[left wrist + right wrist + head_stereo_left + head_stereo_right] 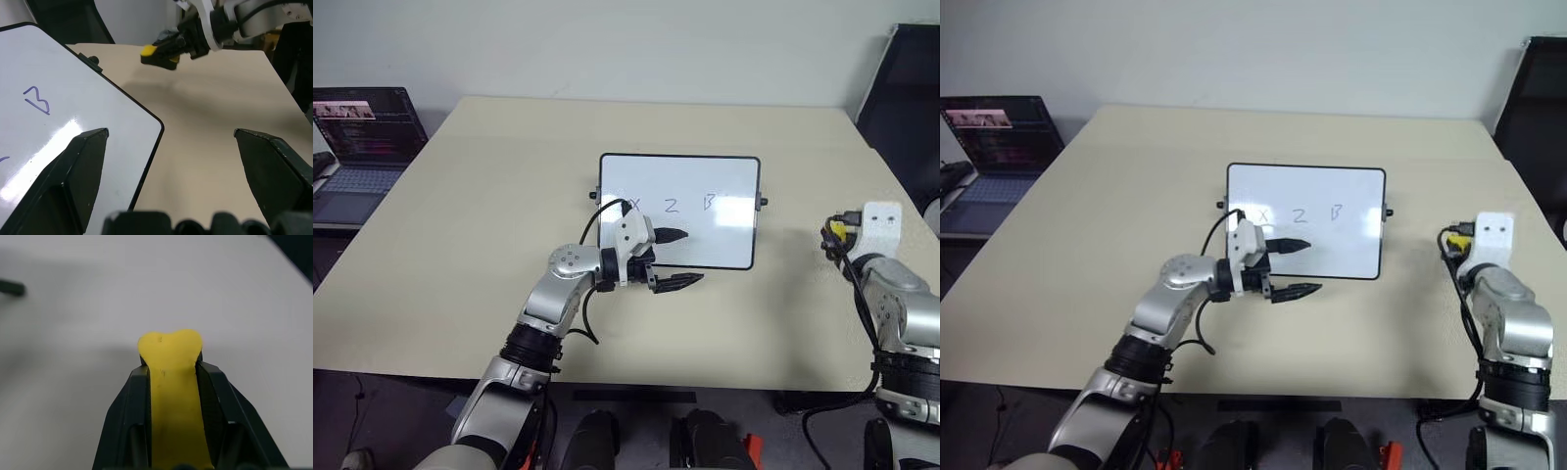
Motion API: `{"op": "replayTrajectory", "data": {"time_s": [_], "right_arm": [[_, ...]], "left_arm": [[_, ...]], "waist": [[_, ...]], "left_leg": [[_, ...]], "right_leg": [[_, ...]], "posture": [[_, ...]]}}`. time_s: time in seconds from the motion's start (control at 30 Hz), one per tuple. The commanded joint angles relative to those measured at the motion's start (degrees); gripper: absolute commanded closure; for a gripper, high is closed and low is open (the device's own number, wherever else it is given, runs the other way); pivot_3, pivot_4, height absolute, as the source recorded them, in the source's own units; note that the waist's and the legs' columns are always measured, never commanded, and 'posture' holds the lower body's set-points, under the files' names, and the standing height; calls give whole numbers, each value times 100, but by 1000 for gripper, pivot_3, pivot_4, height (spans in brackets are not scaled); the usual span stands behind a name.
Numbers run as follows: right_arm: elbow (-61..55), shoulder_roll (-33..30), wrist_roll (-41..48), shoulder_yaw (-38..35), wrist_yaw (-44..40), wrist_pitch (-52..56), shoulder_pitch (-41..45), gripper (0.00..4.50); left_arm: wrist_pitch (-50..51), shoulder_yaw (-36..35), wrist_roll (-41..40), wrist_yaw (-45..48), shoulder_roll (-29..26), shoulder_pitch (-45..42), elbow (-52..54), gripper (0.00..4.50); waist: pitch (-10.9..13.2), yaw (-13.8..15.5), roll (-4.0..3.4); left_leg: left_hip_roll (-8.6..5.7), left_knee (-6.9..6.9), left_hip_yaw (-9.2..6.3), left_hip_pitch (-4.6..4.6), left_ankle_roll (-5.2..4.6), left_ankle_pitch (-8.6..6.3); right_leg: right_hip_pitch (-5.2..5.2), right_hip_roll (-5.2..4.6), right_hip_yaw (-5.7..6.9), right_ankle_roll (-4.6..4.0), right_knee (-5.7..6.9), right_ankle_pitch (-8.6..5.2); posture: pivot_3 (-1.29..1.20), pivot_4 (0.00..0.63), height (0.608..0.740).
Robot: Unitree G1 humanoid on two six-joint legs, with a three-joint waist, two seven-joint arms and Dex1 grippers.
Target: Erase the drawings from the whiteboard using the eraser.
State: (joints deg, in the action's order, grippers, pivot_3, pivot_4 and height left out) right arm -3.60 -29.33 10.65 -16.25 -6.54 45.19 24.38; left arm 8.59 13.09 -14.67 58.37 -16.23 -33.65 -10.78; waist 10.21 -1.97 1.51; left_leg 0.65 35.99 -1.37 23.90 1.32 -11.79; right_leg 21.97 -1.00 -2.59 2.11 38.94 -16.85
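Right gripper [171, 382] clamped on the yellow eraser [172, 382], raised above the desk [489, 196], whiteboard [705, 181] well off to its left, left gripper [671, 259] spread open over the whiteboard's near edge, just below the drawings [671, 205]

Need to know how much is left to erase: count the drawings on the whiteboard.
3, in a row across the middle of the whiteboard: an X on the robot's left, a Z in the centre, a B on the right. None looks hidden.
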Motion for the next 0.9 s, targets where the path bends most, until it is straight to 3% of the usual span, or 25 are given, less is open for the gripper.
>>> {"op": "replayTrajectory", "data": {"time_s": [0.03,0.23,0.47,0.9], "right_arm": [[-286,-188,-204,273,-201,-461,233,3531],[-325,-381,-534,931,-674,-1108,416,3531],[-141,-329,-778,1213,-872,-1700,688,3531],[246,-20,-1167,1736,-996,-2500,911,3531]], "left_arm": [[-21,-192,24,-303,18,1,279,0],[24,-355,183,-1076,75,148,396,0],[154,-545,384,-1974,174,470,678,0],[230,-457,617,-2492,133,778,1026,0]], "waist": [[0,4,0],[1,13,1],[1,14,1],[1,16,1]], "left_leg": [[0,0,-1,1,0,0],[0,0,-4,4,0,0],[0,1,-5,4,0,0],[-1,1,-5,3,0,0]], "right_leg": [[0,0,1,0,0,0],[1,-3,2,0,-2,0],[1,-4,2,0,-1,1],[1,-6,3,-1,0,1]], "posture": [[0,150,740],[0,150,740],[0,150,740],[0,150,740]]}}
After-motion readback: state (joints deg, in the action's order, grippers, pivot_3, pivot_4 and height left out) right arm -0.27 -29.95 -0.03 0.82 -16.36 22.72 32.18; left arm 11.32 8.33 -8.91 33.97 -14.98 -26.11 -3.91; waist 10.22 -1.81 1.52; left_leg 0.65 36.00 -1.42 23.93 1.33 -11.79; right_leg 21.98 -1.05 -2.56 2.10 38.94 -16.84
